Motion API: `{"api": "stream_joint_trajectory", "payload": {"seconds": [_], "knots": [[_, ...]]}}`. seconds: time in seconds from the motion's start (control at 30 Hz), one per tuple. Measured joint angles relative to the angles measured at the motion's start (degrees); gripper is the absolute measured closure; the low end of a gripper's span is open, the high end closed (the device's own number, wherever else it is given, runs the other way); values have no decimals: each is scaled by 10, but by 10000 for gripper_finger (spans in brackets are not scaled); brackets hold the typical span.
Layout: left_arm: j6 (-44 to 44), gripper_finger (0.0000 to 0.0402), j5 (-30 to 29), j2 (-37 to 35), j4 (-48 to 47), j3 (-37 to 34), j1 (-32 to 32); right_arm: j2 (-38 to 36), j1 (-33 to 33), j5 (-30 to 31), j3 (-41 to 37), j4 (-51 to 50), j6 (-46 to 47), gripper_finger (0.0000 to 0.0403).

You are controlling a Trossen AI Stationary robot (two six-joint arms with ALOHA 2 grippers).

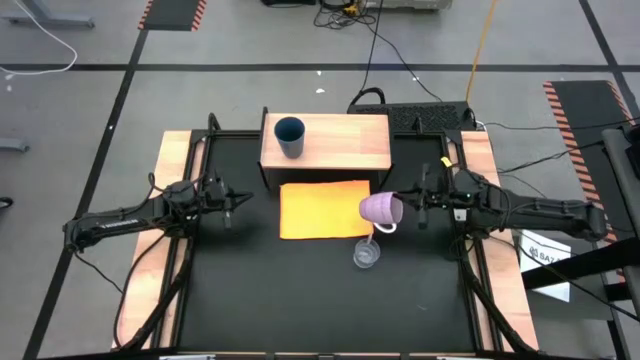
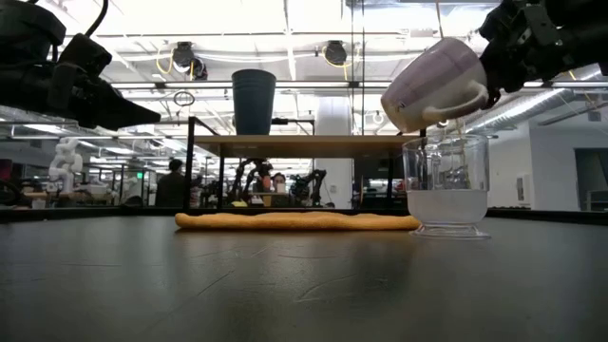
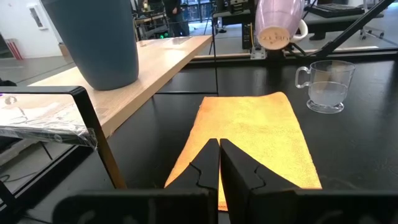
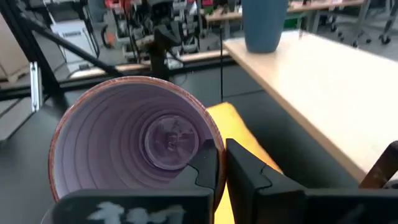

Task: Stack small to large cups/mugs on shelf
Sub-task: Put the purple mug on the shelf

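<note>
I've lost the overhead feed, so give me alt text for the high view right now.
The right claw holds a lilac mug tipped on its side over the right edge of an orange sheet, with a clear cup standing just in front. A dark blue tumbler stands on the wooden shelf; the left claw waits shut, left of the sheet.

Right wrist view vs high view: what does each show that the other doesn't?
Only the right wrist view: the inside of the lilac mug, ribbed walls and base, with the right claw shut on its rim.

Only the high view: the clear cup on the table beside the orange sheet, and the left claw, shut and empty, left of that sheet.

Both: the blue tumbler upright on the wooden shelf, the orange sheet, the mug.
</note>
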Motion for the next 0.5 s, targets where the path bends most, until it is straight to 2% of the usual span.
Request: {"api": "stream_joint_trajectory", "payload": {"seconds": [0.5], "knots": [[3, 385, 0, 0, 0, 0, 0, -29, -45, -19, -52, 56, 14, 395]]}}
